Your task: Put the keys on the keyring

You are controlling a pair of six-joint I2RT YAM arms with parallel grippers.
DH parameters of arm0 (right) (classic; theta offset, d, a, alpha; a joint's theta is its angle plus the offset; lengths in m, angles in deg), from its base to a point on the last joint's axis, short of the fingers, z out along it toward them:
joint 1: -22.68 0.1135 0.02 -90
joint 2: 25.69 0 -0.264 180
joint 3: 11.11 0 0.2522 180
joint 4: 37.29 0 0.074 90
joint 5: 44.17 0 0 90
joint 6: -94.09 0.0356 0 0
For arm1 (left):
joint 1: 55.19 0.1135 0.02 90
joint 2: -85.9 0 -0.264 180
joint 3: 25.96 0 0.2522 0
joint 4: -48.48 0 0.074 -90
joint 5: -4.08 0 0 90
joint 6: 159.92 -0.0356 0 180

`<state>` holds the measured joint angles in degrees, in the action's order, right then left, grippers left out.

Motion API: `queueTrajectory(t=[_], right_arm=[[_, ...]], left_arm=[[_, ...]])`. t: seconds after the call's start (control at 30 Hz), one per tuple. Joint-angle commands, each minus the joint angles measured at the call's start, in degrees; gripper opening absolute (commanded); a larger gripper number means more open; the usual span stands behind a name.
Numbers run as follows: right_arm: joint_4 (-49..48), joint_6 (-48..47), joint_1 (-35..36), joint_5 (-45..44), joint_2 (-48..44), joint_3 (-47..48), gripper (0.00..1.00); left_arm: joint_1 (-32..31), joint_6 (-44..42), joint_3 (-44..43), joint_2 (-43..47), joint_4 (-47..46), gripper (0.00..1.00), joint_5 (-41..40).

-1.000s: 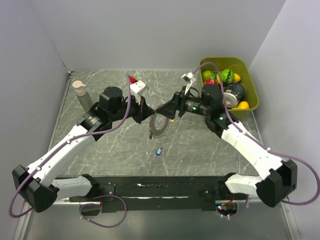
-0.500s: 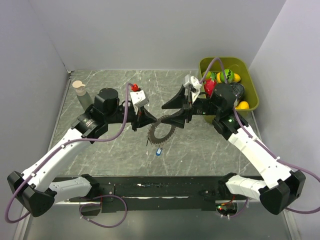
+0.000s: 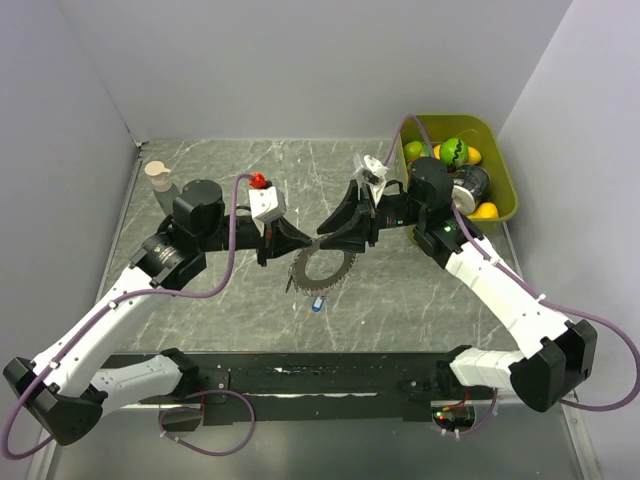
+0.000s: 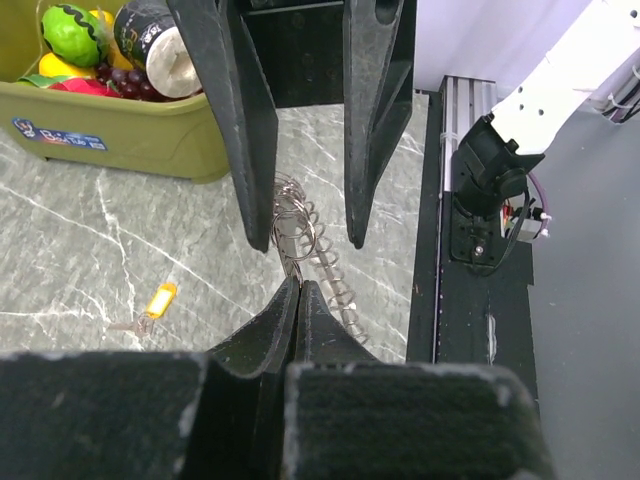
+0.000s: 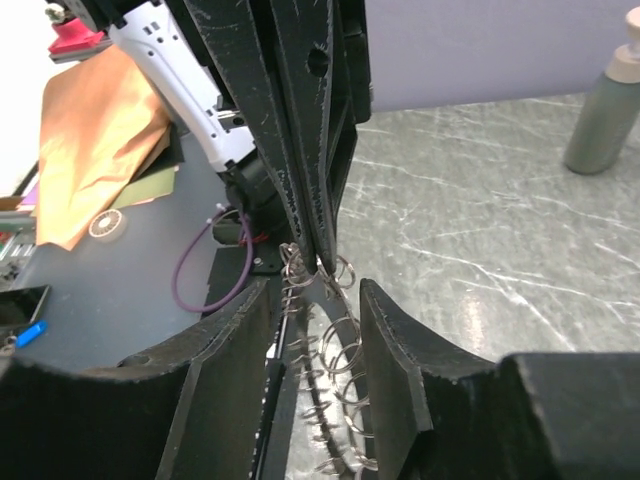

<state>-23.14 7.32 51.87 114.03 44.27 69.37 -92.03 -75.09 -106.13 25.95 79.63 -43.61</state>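
My left gripper (image 4: pixel 298 290) has its two fingers pressed together on the edge of the keyring (image 4: pixel 297 235), pinching the wire among the small silvery loops that fringe it. The ring hangs from that pinch near the middle of the marble-patterned table (image 3: pixel 220 300); I cannot tell whether its lower edge touches the surface.

My right gripper (image 5: pixel 318 295) faces the left one tip to tip with its fingers spread. They straddle the same stretch of ring, one on each side of the left fingertips, and from the wrist views they do not appear to close on anything.

A loose key with a blue head (image 3: pixel 317 303) lies on the table just on the near side of the ring. A yellow-headed key (image 4: pixel 160 297) lies flat beside the ring, apart from it. The green bin (image 4: pixel 110 135) of toy fruit and a can sits at the far right corner, and a grey bottle (image 3: pixel 160 190) stands at the far left.
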Motion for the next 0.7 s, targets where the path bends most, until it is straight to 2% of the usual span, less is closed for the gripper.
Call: queueTrajectory(t=[0.0, 0.07, 0.37, 0.67], right_arm=[[-1.7, 0.73, -0.36, 2.37, 0.36, 2.98, 0.47], [-1.09, 0.56, -0.27, 2.9, 0.88, 3.33, 0.43], [-2.67, 2.93, -0.1, 1.05, 0.36, 1.04, 0.4], [3.12, -0.4, 1.13, -0.18, 1.41, 2.54, 0.34]], left_arm=[[0.19, -0.37, -0.38, 0.88, -4.55, 0.01, 1.55], [0.19, -0.19, -0.3, 0.97, -4.91, 0.01, 1.38], [0.19, 1.83, -0.56, -0.17, -6.05, 0.01, 1.29], [0.19, 2.18, -1.44, -0.88, -7.01, 0.01, 0.94]])
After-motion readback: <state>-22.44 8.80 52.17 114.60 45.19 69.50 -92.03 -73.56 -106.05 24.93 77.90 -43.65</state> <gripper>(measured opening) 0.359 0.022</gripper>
